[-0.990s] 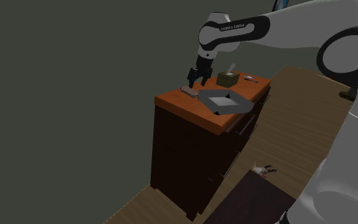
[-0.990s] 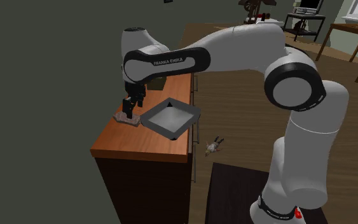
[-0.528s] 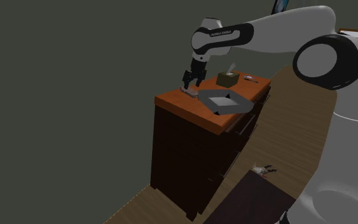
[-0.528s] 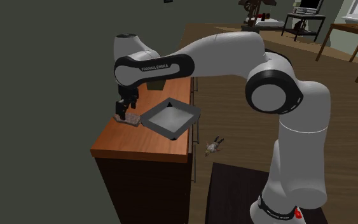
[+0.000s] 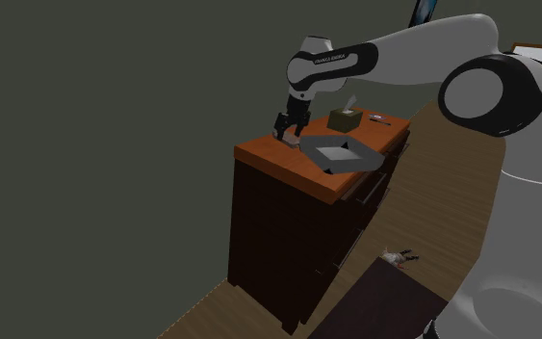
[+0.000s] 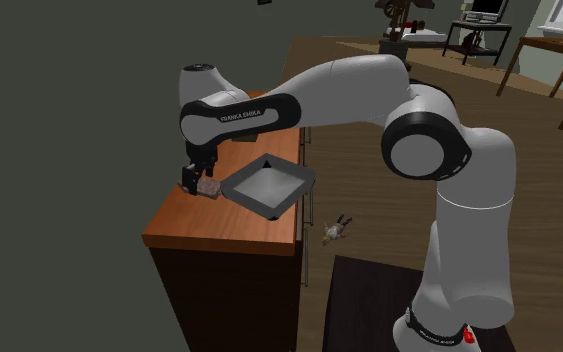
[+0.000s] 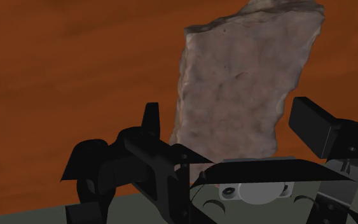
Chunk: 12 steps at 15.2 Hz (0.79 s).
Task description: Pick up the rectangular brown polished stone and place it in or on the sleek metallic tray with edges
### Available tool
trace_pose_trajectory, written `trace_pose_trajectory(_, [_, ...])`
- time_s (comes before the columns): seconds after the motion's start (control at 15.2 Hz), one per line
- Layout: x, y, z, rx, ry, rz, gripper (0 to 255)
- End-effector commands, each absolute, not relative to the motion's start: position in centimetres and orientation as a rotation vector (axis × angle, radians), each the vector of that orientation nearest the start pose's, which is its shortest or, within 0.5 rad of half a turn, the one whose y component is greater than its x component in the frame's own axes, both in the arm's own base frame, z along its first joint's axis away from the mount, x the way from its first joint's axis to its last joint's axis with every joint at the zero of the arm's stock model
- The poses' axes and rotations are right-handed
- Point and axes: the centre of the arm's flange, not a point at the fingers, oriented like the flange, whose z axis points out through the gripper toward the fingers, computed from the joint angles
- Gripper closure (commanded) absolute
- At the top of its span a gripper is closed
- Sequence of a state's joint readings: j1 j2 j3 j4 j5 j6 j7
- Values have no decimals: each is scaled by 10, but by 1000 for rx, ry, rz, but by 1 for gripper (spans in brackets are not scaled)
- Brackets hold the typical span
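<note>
TIGHT QUARTERS ON THE CABINET TOP (image 6: 197,228): The gripper (image 6: 195,183) stands low over the stone (image 7: 238,95), its fingers spread to either side of the stone's end with only a sliver of room each way. The grey tray (image 6: 244,200) sits just beside the stone, its raised rim walling off the side toward the arm, while the dark wall (image 5: 115,135) runs close along the opposite side. A tissue box (image 5: 345,120) stands beyond the tray. Bare wood lies free toward the cabinet's near end in the second exterior view, and the tray's hollow is reachable from above
</note>
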State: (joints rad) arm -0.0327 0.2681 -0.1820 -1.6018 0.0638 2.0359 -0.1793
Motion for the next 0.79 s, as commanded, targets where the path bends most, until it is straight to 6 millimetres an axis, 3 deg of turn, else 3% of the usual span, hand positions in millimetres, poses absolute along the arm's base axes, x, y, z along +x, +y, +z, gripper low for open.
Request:
trace_pose_trajectory(0.0, [647, -125, 493, -3151, 77, -268, 0])
trace_pose_trajectory(0.13, [646, -125, 493, -3151, 77, -268, 0])
trace_pose_trajectory(0.2, [646, -125, 493, -3151, 77, -268, 255])
trace_pose_trajectory(0.73, [646, -125, 493, -3151, 77, -268, 255])
